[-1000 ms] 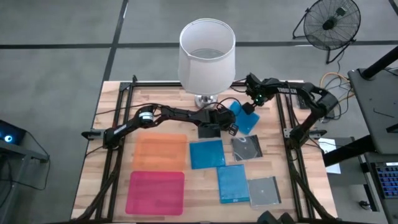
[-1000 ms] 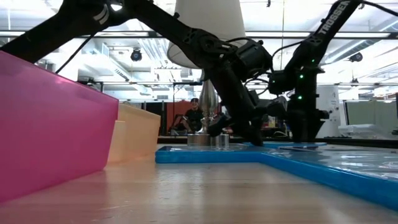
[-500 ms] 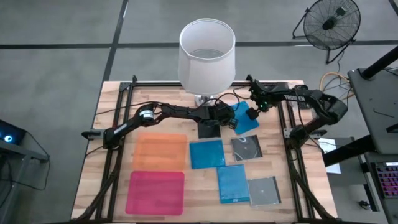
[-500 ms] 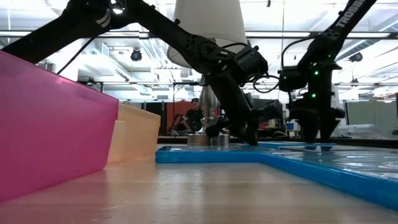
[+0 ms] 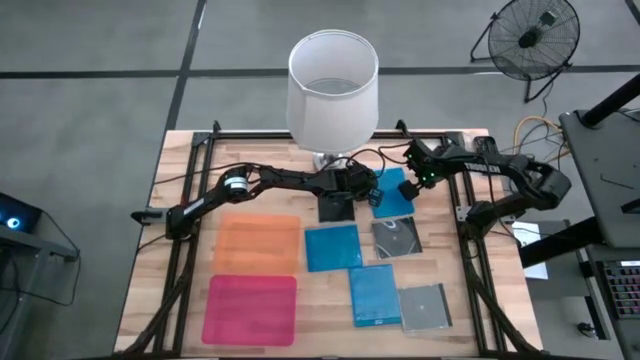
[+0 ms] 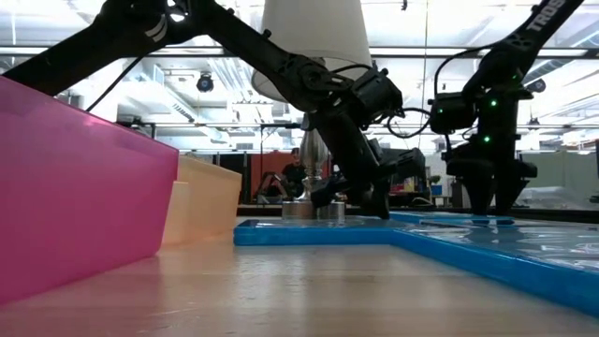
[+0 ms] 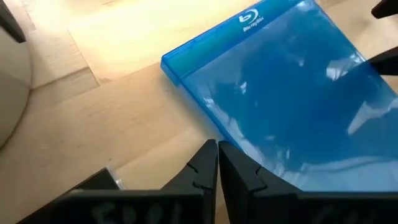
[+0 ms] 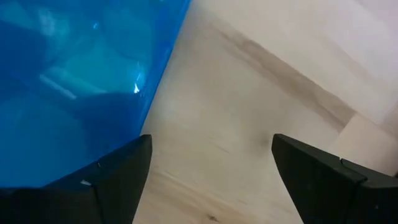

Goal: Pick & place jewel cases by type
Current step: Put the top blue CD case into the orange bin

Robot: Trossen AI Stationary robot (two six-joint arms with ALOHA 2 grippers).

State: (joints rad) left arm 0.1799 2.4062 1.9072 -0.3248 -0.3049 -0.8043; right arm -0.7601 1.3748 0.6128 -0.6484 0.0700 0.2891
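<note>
The blue jewel case [image 5: 396, 193] lay flat on the surface [image 5: 250, 160] near the lamp base, skewed diagonally. The left claw [image 5: 372, 196], fingers pressed together and empty, met its edge; the right claw [image 5: 420, 181], spread wide, hung over its far edge.

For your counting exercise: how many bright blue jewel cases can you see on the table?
3 show. One blue case lies between the two grippers near the lamp; a second lies beside the orange sheet; a third lies nearer the front. The arms may hide another.
</note>
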